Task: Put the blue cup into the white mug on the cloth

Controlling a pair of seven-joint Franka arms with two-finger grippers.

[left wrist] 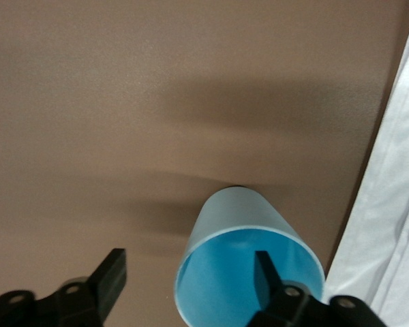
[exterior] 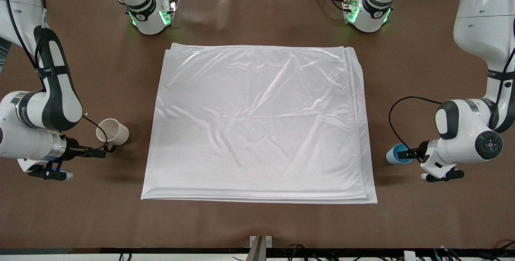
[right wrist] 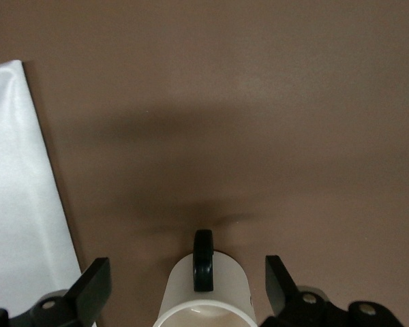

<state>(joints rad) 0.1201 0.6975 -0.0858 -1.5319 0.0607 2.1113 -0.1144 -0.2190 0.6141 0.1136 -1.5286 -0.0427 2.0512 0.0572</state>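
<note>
No readable text

Small dark lettering runs along the right arm (exterior: 25, 113) and the left arm (exterior: 487, 102) near their wrist joints, but it is too small to make out.

The cloth (exterior: 257, 124) looks like satin: shiny white, smooth, catching glare along its soft wrinkles, with folded layers showing at the edge. Around it the worktop (exterior: 257, 225) is a matt brown, kind of paper-like. The mug (exterior: 112, 131) looks like glazed cream ceramic with a glossy black handle. The cup (left wrist: 249, 269) is smooth light blue, plastic-looking with a satin finish. Both arms have glossy white shells, and the jaws are matt black.
</note>
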